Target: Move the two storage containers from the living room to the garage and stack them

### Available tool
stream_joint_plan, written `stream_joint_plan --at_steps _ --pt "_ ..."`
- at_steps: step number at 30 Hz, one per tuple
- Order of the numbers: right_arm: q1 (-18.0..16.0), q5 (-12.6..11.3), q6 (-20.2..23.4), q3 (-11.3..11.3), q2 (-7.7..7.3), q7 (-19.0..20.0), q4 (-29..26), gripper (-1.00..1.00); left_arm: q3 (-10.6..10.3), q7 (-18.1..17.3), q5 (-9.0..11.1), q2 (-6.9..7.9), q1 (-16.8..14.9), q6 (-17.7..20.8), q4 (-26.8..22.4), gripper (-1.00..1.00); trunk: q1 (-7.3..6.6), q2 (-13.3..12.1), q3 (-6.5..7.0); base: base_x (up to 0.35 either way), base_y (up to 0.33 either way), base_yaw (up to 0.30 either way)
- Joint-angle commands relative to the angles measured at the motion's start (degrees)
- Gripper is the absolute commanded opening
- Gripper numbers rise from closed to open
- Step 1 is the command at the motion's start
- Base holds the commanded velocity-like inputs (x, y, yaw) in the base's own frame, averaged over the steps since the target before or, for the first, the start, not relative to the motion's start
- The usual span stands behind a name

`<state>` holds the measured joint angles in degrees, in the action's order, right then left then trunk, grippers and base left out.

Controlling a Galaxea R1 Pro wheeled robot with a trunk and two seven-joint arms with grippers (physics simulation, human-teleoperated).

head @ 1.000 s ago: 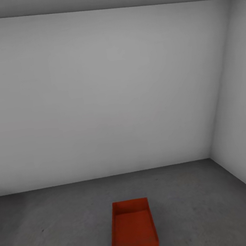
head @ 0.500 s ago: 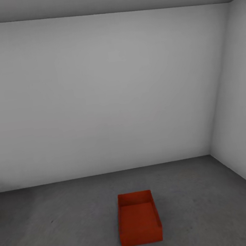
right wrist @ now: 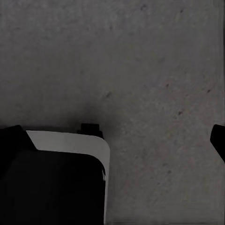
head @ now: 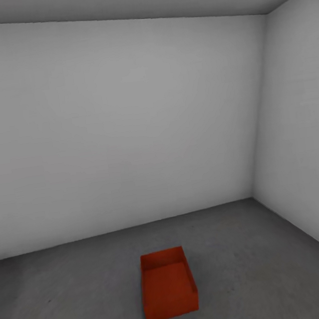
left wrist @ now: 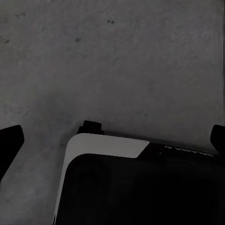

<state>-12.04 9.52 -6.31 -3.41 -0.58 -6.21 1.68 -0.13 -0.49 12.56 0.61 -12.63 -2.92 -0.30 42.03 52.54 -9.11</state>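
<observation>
One orange-red storage container (head: 167,284) rests open side up on the dark grey garage floor (head: 67,297), low in the head view and a little left of centre. Nothing lies inside it. In the left wrist view my left gripper (left wrist: 113,138) hangs open over bare floor, its dark fingertips (left wrist: 9,143) spread far apart. My right gripper (right wrist: 115,138) is open as well, with one fingertip (right wrist: 219,140) at the frame's edge and nothing between the two.
A plain white-grey back wall (head: 126,133) meets a side wall (head: 302,135) in a corner at the right. My own dark and white base (left wrist: 140,187) sits beneath both wrist cameras, also seen as the base (right wrist: 51,183) in the right wrist view.
The whole head view has shifted: the container now sits higher and smaller in the picture, and the room's corner has slid left. The container itself still rests on the floor.
</observation>
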Motion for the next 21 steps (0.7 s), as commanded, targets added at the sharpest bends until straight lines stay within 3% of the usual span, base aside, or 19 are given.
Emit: stream_joint_plan --at_steps 1,21 --pt "-0.09 0.58 -0.23 -0.37 -0.02 -0.16 0.19 1.00 -0.05 -0.05 0.36 0.01 -0.03 -0.17 0.04 1.00 0.01 0.06 -0.08 0.000 0.000 -0.298" --pt "-0.09 0.59 -0.05 -0.40 -0.30 0.14 0.25 1.00 -0.05 -0.07 0.33 0.01 -0.03 -0.17 0.04 1.00 0.01 0.06 -0.08 0.000 0.000 -0.298"
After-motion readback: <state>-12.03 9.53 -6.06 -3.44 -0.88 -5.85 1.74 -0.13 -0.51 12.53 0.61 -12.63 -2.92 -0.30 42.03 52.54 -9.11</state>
